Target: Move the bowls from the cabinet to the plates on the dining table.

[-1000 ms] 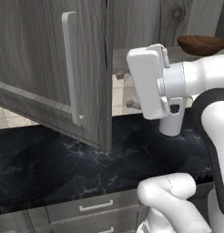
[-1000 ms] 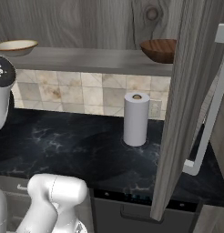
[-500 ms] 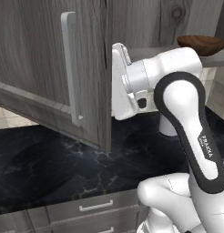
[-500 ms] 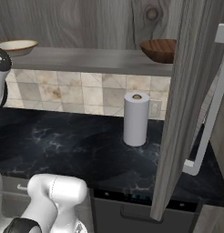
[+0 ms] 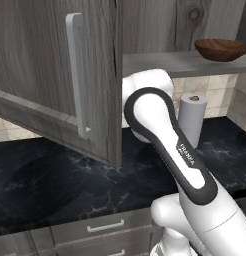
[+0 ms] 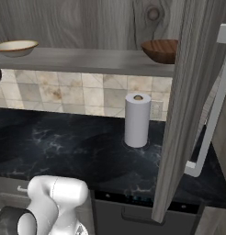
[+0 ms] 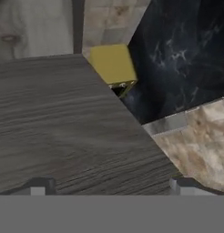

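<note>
We see the cabinet [image 5: 55, 80] with both doors swung open over the black counter [image 6: 64, 142]. On its grey shelf [image 6: 96, 60] sit two bowls, well apart: the brown bowl [image 6: 161, 49] at the right end, beside the right door [image 6: 188, 110], and the cream bowl [image 6: 14, 47] at the far left edge of the right base view. In the left base view we find the brown bowl [image 5: 221, 49] at upper right on the shelf, with the arm [image 5: 170, 150] bent and reaching behind the left door's edge.

A paper towel roll [image 6: 137, 119] stands upright on the counter against the tiled wall [image 6: 64, 92], below the shelf and between the bowls.

In the hand view, the pincer [image 7: 111, 187] shows two fingertips [image 7: 37, 186] far apart at the bottom, so we record it as spread wide with nothing between them. Just ahead of it lies a grey wood-grain panel [image 7: 63, 127]; whether it touches we cannot tell. Beyond the panel's edge we note a small yellow block [image 7: 113, 63], tile and black marble. We cannot identify the block.
</note>
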Robot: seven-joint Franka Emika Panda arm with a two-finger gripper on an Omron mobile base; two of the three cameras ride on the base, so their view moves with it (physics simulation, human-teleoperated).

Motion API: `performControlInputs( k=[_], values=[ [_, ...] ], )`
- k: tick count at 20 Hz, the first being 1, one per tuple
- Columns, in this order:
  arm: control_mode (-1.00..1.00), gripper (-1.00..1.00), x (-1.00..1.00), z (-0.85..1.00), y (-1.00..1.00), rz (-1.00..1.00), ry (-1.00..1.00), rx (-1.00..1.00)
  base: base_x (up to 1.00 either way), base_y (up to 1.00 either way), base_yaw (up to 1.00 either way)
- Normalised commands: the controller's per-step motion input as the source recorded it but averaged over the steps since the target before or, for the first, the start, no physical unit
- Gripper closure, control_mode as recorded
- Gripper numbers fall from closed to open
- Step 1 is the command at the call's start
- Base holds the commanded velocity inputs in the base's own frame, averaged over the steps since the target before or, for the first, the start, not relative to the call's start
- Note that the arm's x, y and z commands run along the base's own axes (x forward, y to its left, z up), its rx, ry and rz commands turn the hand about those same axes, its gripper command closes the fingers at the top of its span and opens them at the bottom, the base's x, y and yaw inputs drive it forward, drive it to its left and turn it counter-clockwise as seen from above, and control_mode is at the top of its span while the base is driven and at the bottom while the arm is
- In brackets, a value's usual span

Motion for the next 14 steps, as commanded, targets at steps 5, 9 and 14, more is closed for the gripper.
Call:
performControlInputs(
  k=[5,9,14],
  values=[
    [-1.00,-1.00,-0.23,0.16,0.49,0.18,0.24,0.09,0.00,0.00,0.00],
    [-1.00,-1.00,-0.50,0.23,0.40,0.19,0.26,0.10,0.00,0.00,0.00],
    [-1.00,-1.00,-0.66,-0.11,0.91,0.06,0.07,0.01,0.00,0.00,0.00]
  ],
)
